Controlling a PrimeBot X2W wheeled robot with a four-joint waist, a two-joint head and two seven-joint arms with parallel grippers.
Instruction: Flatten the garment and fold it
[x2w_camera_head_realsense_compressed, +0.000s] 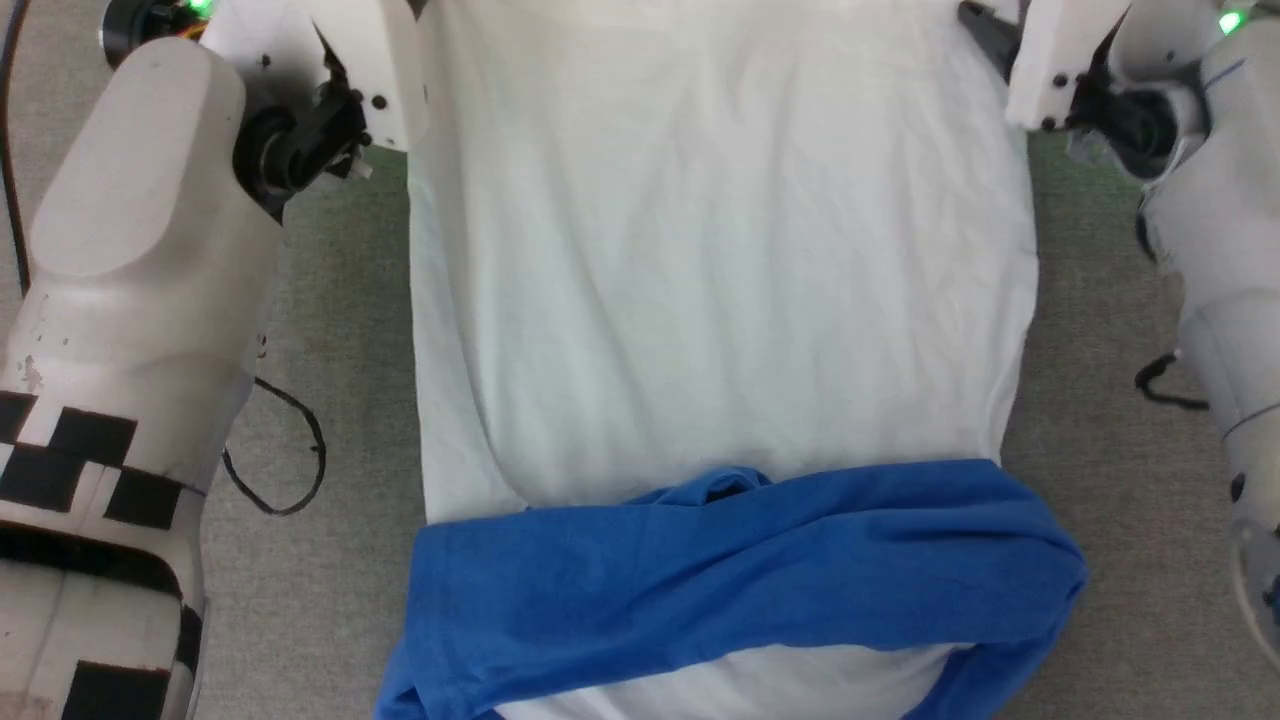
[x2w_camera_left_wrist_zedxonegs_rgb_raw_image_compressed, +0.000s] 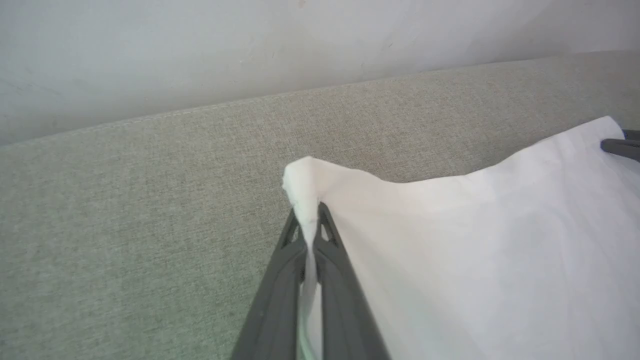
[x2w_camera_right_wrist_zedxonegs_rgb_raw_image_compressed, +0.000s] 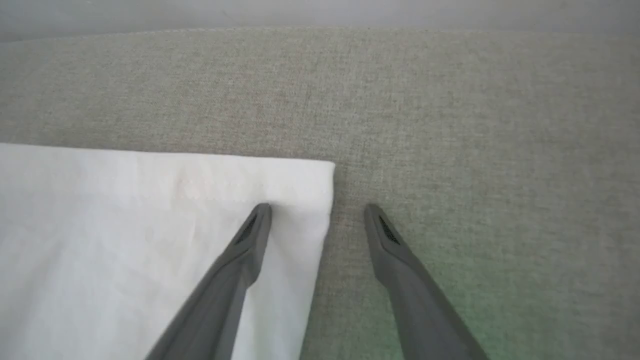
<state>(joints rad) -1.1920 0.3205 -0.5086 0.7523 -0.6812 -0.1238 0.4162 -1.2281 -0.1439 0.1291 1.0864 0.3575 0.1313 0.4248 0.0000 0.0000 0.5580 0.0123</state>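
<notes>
**One corner pinched, the other corner loose**

On the left, the left gripper (x2w_camera_left_wrist_zedxonegs_rgb_raw_image_compressed: 310, 220) was squeezed tight on a top corner of the shirt (x2w_camera_head_realsense_compressed: 720, 250), and that corner stood up in a little white peak. The shirt lay in the middle on the grey cloth top (x2w_camera_head_realsense_compressed: 340, 330), its white part spread out, with the blue sleeves (x2w_camera_head_realsense_compressed: 750, 560) folded across its near end. On the right, the right gripper (x2w_camera_right_wrist_zedxonegs_rgb_raw_image_compressed: 318, 210) was wide open and held nothing. One of its fingers was over the other top corner and the other was over the bare grey top. I thought that if the left side pulled by itself, the shirt could twist and wrinkle, and the sleeves could slip out of place. The right gripper could also snap on air and miss, because the corner's edge sat just between its fingers.
</notes>
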